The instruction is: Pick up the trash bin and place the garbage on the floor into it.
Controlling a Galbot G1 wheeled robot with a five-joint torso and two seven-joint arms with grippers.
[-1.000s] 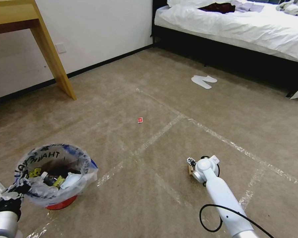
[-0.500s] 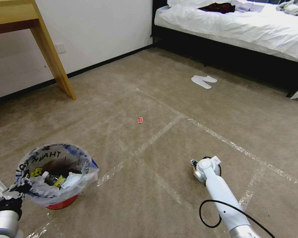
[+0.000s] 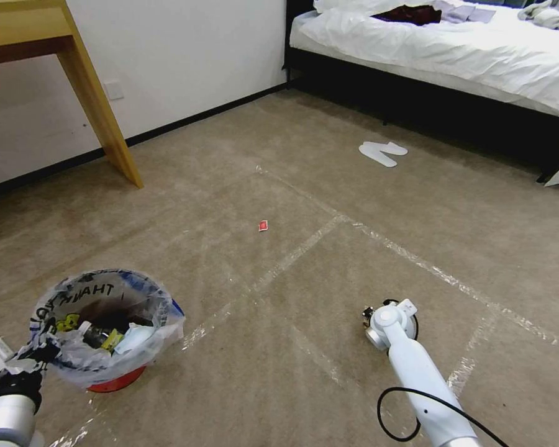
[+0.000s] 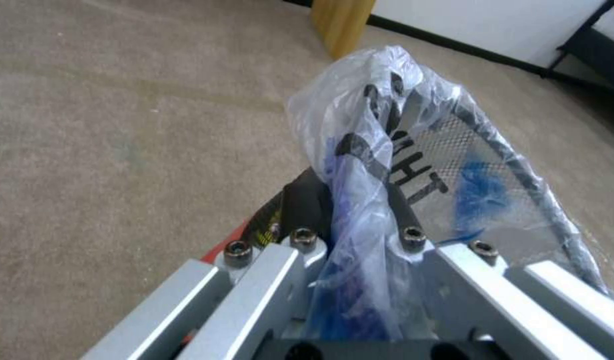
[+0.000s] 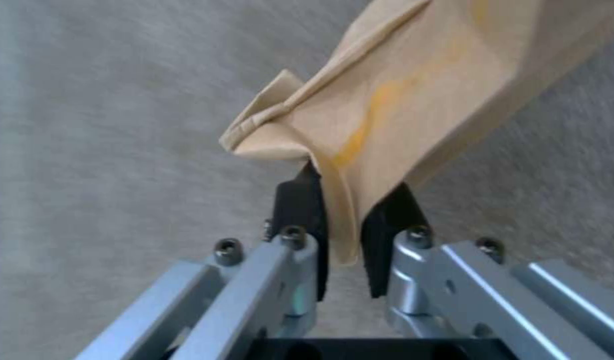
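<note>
- Holding only a thin folded edge of the brown paper bag (image 5: 387,100), the right gripper (image 5: 344,225) could have lost it; you saw the pads closed on that edge, and most of the bag hung free beyond them, so a quick swing could have pulled it out.
- You also risked a miss at the trash bin (image 3: 109,329), which stood well apart from the right arm on the floor (image 3: 304,186), near the left side of the taped grid. Its mouth was open, with some litter lower inside, but the stiff bag could have caught on the liner rim and slid back to the carpet.
- The left gripper (image 4: 354,215) pinched the bin's rim and its clear liner (image 4: 387,125) together. In my judgement, a push from the bag could have tipped the light bin or dragged the liner loose.
- One red wrapper (image 3: 263,225) lay on the carpet, farther ahead, beside a tape line.
- The right arm (image 3: 416,366) reached forward and low, its wrist bent down toward the carpet. The left arm (image 3: 6,410) stayed low at the bin's near side.
</note>
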